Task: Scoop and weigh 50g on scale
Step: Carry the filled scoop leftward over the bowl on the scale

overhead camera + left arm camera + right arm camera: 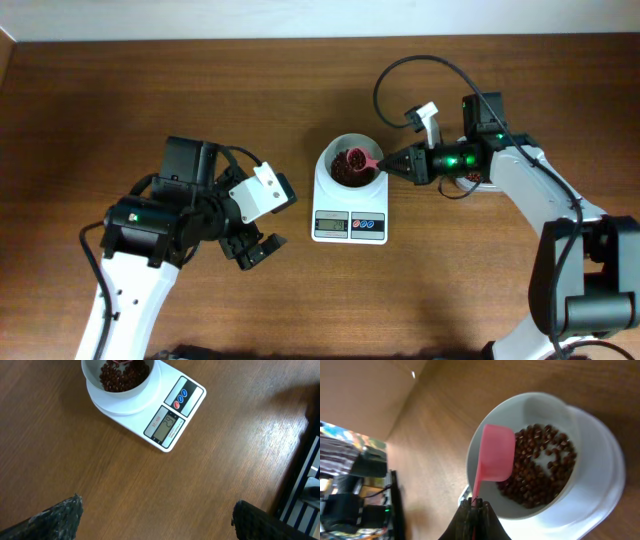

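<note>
Small dark red-brown beans heaped loose in a round white bowl, with a patch of bare white bottom showing among them. Bowl seated on top of the scale, a white unit with a grey display and 1 red and 2 blue buttons on the side facing the near edge; digits read 29. Scale standing about midway between the left and right edges of the surface, roughly halfway from far edge to near edge.

Above the bowl, a pink scoop, cup over the beans, thin handle crossing the rim on the side toward the right edge. Right gripper closed tight on the end of that handle, reaching in from the right edge of the surface.

Left gripper spread wide, nothing between its 2 fingers, hanging over bare wood nearer the near edge, to the left of the scale and well clear of it. Black cable looping above the surface beyond the right arm, toward the far edge.
</note>
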